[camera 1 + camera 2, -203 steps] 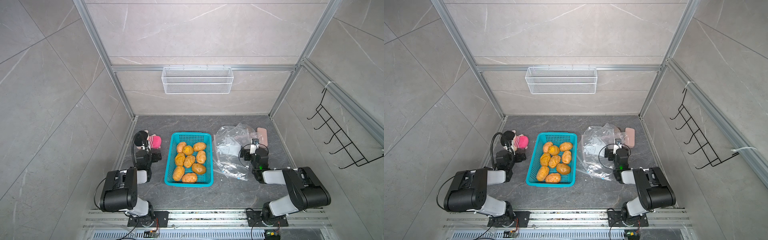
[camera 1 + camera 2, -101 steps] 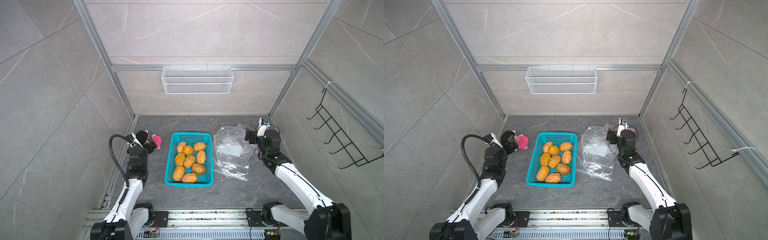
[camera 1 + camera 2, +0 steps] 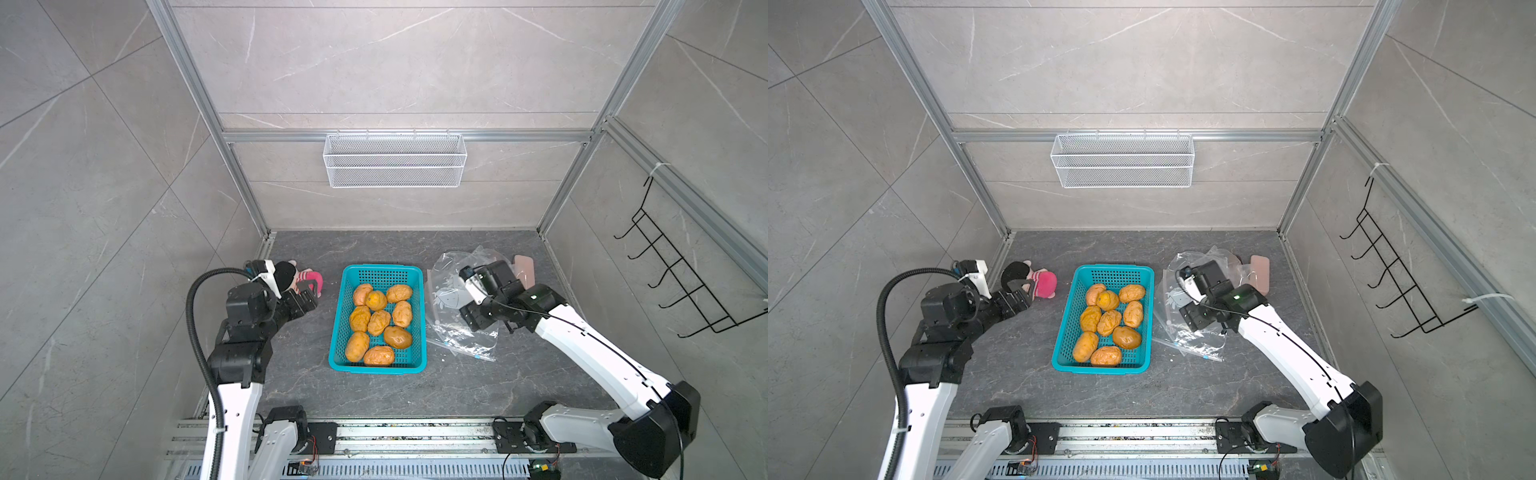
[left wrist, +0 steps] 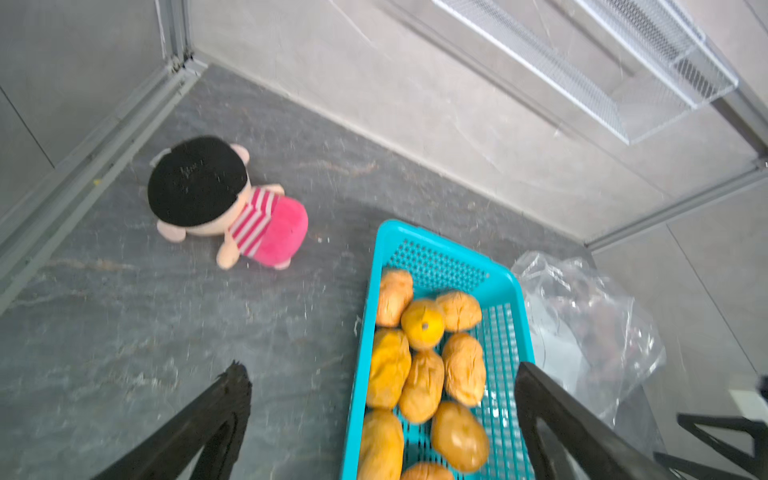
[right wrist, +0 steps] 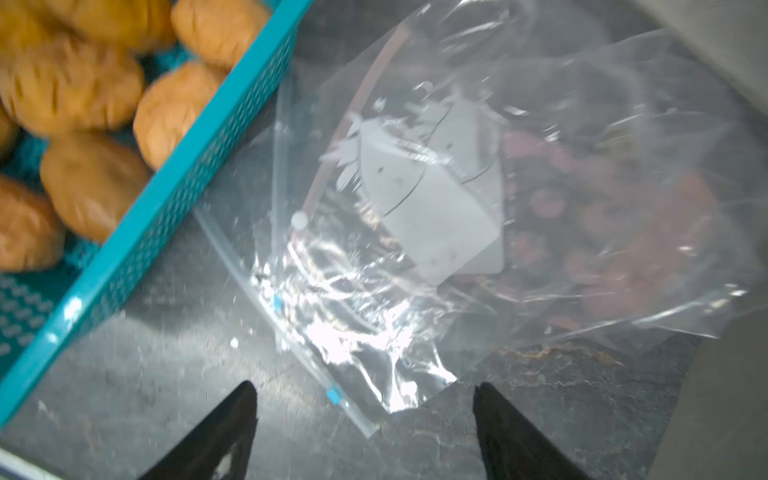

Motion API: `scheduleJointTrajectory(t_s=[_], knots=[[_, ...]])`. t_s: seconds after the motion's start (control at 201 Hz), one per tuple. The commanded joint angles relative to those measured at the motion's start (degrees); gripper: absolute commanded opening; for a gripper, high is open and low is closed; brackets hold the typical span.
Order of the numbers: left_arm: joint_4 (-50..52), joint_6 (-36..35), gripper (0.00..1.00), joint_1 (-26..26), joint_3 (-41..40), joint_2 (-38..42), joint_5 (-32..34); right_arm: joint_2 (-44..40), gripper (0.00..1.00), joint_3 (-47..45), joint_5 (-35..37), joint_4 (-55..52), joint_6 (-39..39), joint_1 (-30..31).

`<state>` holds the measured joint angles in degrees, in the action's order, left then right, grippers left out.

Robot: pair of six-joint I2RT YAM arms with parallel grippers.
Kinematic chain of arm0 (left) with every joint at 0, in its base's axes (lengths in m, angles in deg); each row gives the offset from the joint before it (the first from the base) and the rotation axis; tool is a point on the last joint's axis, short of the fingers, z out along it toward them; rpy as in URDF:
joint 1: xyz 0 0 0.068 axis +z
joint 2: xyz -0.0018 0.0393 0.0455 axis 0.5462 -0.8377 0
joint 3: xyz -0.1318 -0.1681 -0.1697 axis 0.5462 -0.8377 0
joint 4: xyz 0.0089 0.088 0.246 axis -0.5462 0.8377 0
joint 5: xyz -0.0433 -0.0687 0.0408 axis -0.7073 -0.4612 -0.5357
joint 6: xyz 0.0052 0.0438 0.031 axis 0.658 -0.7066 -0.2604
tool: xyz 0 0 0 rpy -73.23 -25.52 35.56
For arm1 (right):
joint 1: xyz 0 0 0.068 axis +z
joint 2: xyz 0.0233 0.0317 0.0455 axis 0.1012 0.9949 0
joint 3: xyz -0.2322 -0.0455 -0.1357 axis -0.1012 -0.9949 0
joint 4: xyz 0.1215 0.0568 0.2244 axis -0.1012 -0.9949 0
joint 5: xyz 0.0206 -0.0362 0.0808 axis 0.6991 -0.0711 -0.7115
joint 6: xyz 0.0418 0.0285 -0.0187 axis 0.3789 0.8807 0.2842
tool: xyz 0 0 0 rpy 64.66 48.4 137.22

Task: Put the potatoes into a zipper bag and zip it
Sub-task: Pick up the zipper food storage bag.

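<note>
Hovering above the clear zipper bag with my right jaws wide and empty. The left jaws are also wide, moving high near the plush doll. All potatoes lie in the teal basket, just beside the bag on the bench. Recommended procedure: descend onto the zip strip, pinch one layer only, then lift to open the mouth.

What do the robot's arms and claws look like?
White links, black joints. The left arm carries a ribbed black hose; the right arm a thin black cable and green light. The left claw and right claw are black and pointed.
</note>
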<state>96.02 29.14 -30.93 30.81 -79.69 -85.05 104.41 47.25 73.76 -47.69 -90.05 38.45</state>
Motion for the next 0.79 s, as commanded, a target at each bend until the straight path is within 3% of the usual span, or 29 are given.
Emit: scheduleJointTrajectory(t_s=[0.0,0.065,0.159,0.204,0.373,0.787], knots=[[5.2,-3.2,1.00,0.0,-3.1,4.7,-4.2,2.6,0.81,-2.5,3.6,-8.2,-7.5,3.0],[4.1,-3.4,1.00,0.0,-5.5,7.0,-4.5,4.1,0.75,-3.8,2.3,-6.8,-9.7,4.1],[3.7,-2.2,1.00,0.0,-8.3,8.8,-3.6,5.7,0.57,-6.1,-1.6,-1.8,-12.0,4.6],[3.8,-2.1,1.00,0.0,-8.6,8.9,-3.7,6.6,0.54,-6.5,-4.7,0.1,-12.9,4.8],[3.9,-2.9,1.00,0.0,-8.5,8.9,-3.9,11.3,0.54,-8.2,-9.7,8.3,-15.3,5.1],[4.1,-3.1,1.00,0.0,-9.4,9.4,-3.4,20.4,0.55,-11.7,-9.1,17.7,-17.4,5.0]])
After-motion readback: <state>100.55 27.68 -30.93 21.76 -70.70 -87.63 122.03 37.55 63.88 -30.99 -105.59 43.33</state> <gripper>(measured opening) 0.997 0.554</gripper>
